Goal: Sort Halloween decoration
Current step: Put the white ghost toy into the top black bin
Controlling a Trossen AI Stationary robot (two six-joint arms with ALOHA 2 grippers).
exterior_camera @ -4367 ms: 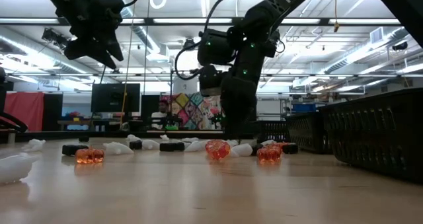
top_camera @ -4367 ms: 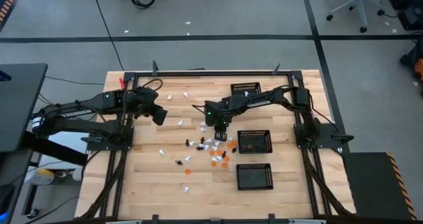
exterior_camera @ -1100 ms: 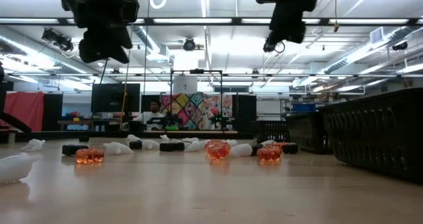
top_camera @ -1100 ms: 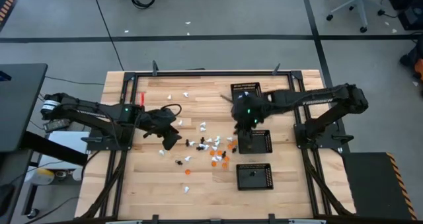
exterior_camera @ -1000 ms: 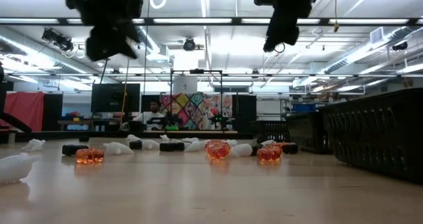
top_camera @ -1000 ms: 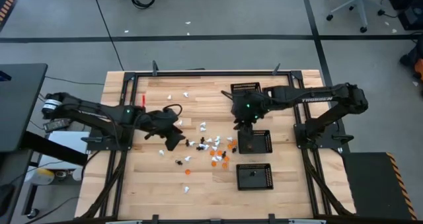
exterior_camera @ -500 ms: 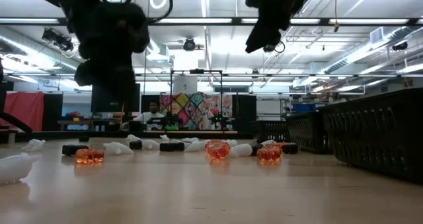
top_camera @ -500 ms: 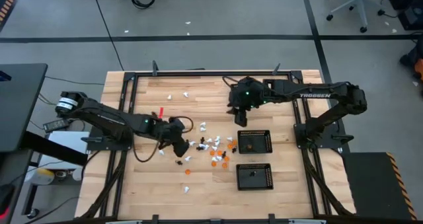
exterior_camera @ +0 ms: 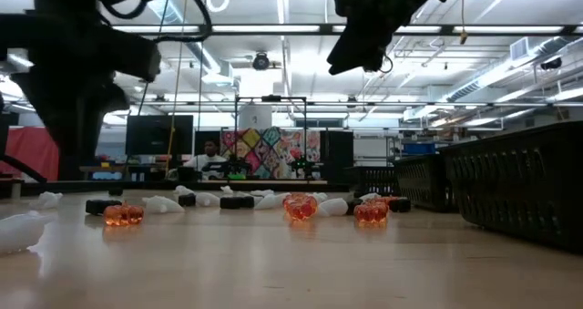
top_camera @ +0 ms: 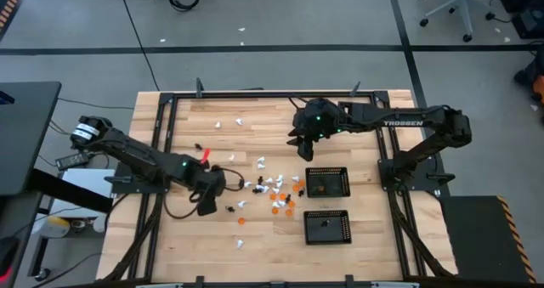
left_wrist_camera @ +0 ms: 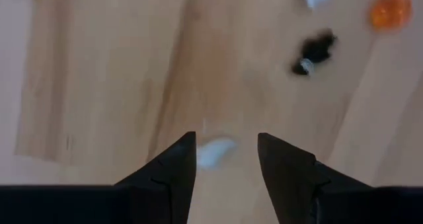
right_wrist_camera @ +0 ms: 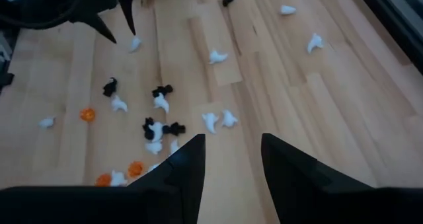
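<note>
The Halloween decoration (top_camera: 274, 189) is a loose scatter of tiny white, orange and black figures lying on the wooden table, most of them mid-table. My left gripper (top_camera: 207, 208) hangs open at the scatter's left fringe and points down. In its wrist view its fingers (left_wrist_camera: 226, 141) stand on either side of one white figure (left_wrist_camera: 215, 151) on the wood below, without touching it. A black figure (left_wrist_camera: 314, 52) and an orange one (left_wrist_camera: 390, 9) lie farther off. My right gripper (top_camera: 300, 150) is open and empty, raised over the far middle of the table (right_wrist_camera: 232, 145).
Two black mesh trays stand right of the scatter, the middle one (top_camera: 328, 183) with an orange figure inside and the near one (top_camera: 327, 227) with a small figure inside. In the low view a tray wall (exterior_camera: 524, 186) fills the right side. Bare wood lies near the front edge.
My left gripper has sunk and gone toward the table's near edge, tipping over until it points down over a white figure. My right gripper has drifted from beside the middle tray toward the far edge. The left stays open; the right has opened. A small dark figure has gone into the near tray.
</note>
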